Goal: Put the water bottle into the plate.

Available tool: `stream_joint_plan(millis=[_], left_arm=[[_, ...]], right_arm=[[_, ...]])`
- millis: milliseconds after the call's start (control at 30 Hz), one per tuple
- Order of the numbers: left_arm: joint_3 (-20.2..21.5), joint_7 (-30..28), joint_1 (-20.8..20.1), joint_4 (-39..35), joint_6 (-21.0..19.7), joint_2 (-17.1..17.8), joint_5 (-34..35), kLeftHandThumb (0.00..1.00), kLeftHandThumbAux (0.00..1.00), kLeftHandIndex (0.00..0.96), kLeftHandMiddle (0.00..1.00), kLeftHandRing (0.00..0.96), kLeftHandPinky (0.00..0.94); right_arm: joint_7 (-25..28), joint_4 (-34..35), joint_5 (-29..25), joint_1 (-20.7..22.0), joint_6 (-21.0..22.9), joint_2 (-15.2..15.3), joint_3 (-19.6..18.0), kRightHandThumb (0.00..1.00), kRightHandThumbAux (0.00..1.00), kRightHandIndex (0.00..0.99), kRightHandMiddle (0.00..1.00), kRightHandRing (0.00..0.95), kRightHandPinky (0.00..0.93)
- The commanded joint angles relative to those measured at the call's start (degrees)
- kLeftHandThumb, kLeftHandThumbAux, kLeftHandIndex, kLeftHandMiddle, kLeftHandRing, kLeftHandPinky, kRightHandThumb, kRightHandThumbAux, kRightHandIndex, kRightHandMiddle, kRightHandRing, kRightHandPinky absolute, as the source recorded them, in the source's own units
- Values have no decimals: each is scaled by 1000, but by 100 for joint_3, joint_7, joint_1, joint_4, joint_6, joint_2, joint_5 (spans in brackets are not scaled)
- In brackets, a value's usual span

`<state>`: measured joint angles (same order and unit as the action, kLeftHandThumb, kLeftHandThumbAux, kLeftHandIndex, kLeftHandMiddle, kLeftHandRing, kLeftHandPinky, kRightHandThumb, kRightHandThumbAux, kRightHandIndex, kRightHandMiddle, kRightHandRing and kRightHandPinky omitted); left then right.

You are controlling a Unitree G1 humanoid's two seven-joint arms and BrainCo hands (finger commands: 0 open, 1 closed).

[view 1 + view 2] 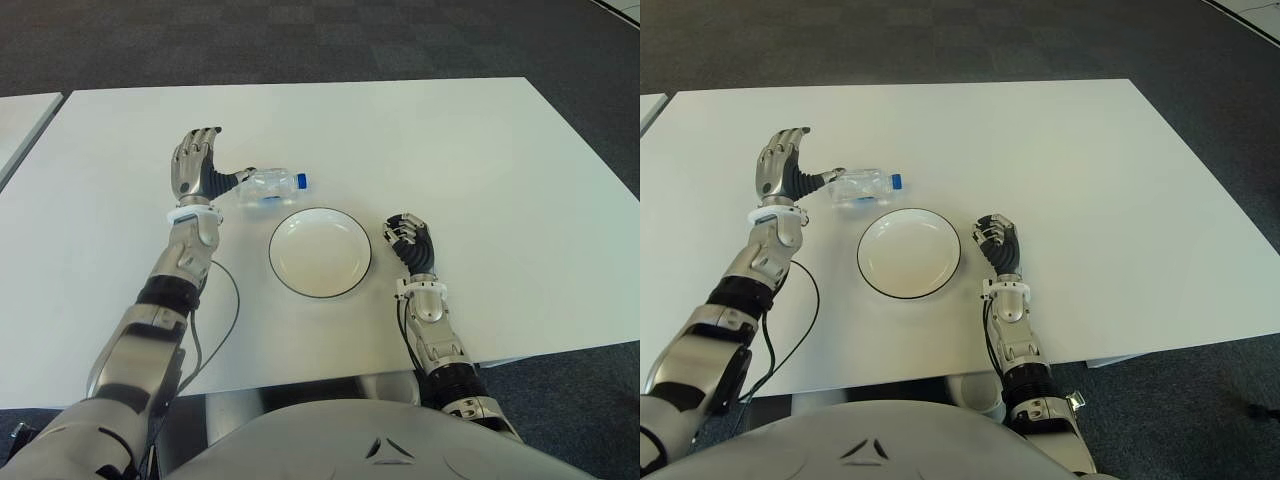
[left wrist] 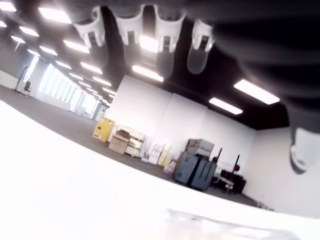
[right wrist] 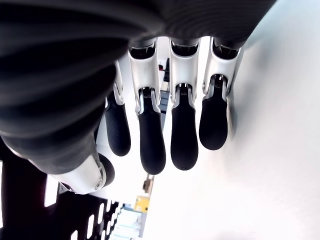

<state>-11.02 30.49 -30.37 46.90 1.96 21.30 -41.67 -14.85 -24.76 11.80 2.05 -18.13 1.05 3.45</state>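
White table (image 1: 480,150) fills most of the view, grey carpet behind it. Plate (image 1: 320,252) sits empty near the robot's edge, so the job's barely begun. Left hand (image 1: 197,165), fingers spread wide and holding nothing, is up just beyond the plate's left side. Right hand (image 1: 411,243), fingers curled, shows right of the plate. Water bottle (image 1: 268,186) lies on its side just behind the plate, beside the left thumb.

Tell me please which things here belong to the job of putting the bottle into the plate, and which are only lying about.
Belong to the job:
- water bottle, lying on its side on the table
- plate, just in front of it
- left hand, open beside the bottle's base

Only there:
- right hand, curled, right of the plate
- table
- cable by the left arm
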Motion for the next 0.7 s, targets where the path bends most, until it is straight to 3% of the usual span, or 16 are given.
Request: stream_joint_plan(millis=[33, 400, 700], left_arm=[[-391, 33, -464, 750, -135, -25, -174, 680, 414, 8, 6, 5, 4], [-1326, -410, -1247, 2019, -269, -143, -445, 640, 285, 0, 0, 0, 0], [-1920, -808, -1561, 2628, -133, -199, -589, 629, 253, 0, 0, 0, 0]], right_arm=[[-36, -181, 37, -173, 63, -19, -1, 701, 732, 425, 555, 571, 576], [-97, -245, 45, -159, -16, -43, 4, 701, 732, 425, 562, 578, 582], [-86, -178, 37, -192, 1, -62, 7, 700, 732, 425, 561, 577, 581]])
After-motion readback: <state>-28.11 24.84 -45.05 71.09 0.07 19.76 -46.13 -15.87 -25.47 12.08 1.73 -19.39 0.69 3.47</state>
